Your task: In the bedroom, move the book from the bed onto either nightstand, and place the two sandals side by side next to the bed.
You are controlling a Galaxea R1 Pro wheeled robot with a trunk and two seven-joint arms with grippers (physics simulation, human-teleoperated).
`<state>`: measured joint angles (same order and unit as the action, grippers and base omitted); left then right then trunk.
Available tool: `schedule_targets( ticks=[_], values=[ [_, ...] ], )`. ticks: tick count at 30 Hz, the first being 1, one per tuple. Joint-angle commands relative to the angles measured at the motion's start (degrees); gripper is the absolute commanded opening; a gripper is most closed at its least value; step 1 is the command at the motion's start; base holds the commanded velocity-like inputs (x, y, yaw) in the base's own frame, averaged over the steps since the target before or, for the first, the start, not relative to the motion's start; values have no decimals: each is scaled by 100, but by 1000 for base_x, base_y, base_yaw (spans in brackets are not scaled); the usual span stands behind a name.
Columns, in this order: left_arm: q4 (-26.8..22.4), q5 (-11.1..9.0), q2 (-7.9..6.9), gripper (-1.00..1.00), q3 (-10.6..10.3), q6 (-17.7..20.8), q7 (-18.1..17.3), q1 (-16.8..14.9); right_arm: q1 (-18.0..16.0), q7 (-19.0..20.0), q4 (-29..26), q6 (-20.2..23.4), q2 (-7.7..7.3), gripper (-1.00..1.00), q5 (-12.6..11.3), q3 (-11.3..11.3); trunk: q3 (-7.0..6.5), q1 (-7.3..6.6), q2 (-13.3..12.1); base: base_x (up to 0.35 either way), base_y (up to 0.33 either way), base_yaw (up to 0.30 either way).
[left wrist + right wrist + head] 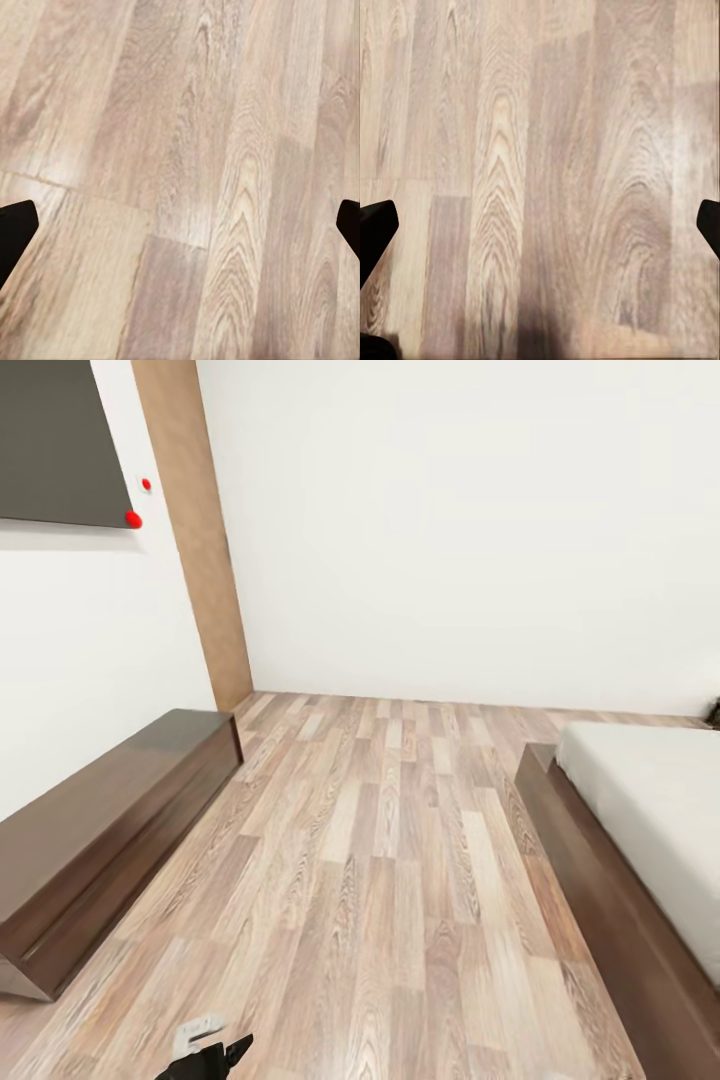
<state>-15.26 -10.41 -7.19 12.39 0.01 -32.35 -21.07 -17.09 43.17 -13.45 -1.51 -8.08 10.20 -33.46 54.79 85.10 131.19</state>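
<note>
The bed (640, 810) lies low at the right, a light-grey mattress on a dark-brown frame (585, 870), and the part of the mattress I see is bare. The book, the sandals and the nightstand are out of view. My left gripper (180, 232) hangs over plain wood floor, open, its black fingertips (15, 229) far apart with nothing between them. My right gripper (540, 232) is open in the same way over bare planks. A black piece of my left arm (210, 1055) pokes in at the head view's lower edge.
A long low dark-brown cabinet (100, 830) runs along the left wall under a dark wall panel (55, 440). A wooden post (195, 530) stands in the far corner. Light wood-plank floor (390, 860) stretches between cabinet and bed to the white back wall.
</note>
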Motion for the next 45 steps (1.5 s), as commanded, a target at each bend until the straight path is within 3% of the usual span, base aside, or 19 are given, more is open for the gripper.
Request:
schedule_targets(
  ticks=[1,16,45],
  values=[
    [5,-23,-1,100,9,0,-25,-2,-5,24,3,-16,1,100,61,-47,5,-1,2,0,0,-193],
    [5,-23,-2,100,9,5,-25,-2,-5,25,1,-16,3,100,61,-47,5,-1,2,29,0,-69],
    [5,-23,-2,100,9,3,-25,-2,-6,25,2,-16,5,100,61,-47,5,-1,2,312,0,0]
  ],
)
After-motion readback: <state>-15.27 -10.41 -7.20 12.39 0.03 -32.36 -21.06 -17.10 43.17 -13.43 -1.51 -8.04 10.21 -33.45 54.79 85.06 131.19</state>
